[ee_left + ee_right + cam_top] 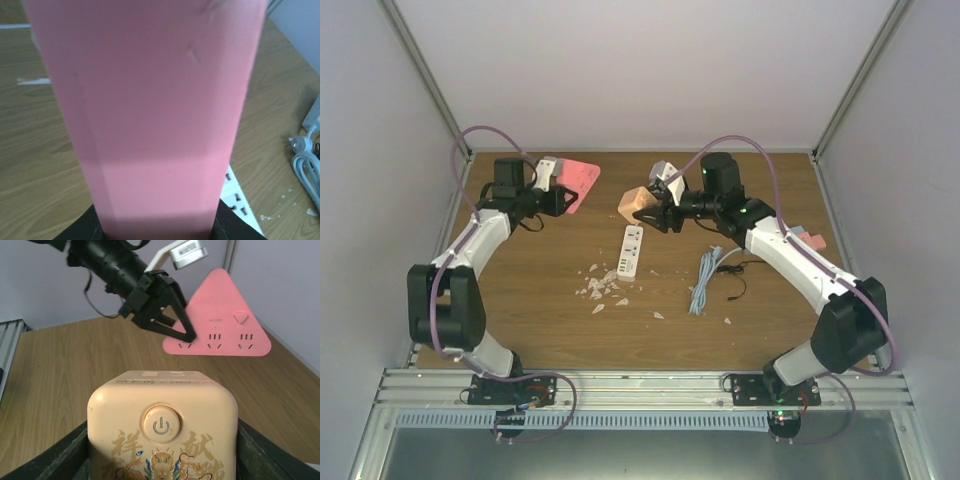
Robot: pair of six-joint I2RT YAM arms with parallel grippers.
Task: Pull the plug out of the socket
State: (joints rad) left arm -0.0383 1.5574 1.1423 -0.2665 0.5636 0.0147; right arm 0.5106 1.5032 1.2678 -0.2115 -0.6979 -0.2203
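Plug (pixel 301 144) lies on the table (pixel 520 300) by its coiled cable (pixel 705 282), apart from the white power strip (pixel 630 250) (looks already unplugged). Left gripper (pixel 560 196) clamps the pink triangular socket (pixel 217 322), right gripper (pixel 656 207) the cream cube socket (pixel 162 425). Neither has a plug in it.

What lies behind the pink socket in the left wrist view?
Bare wooden table either side, a corner of a white power strip and a coiled white cable. The pink socket covers the rest of that strip.

Triangular socket (pixel 220 332) was pink; cube socket (pixel 162 400) cream, gold dragon motif; power strip (pixel 630 250) white; table (pixel 540 300) brown wood-grain.
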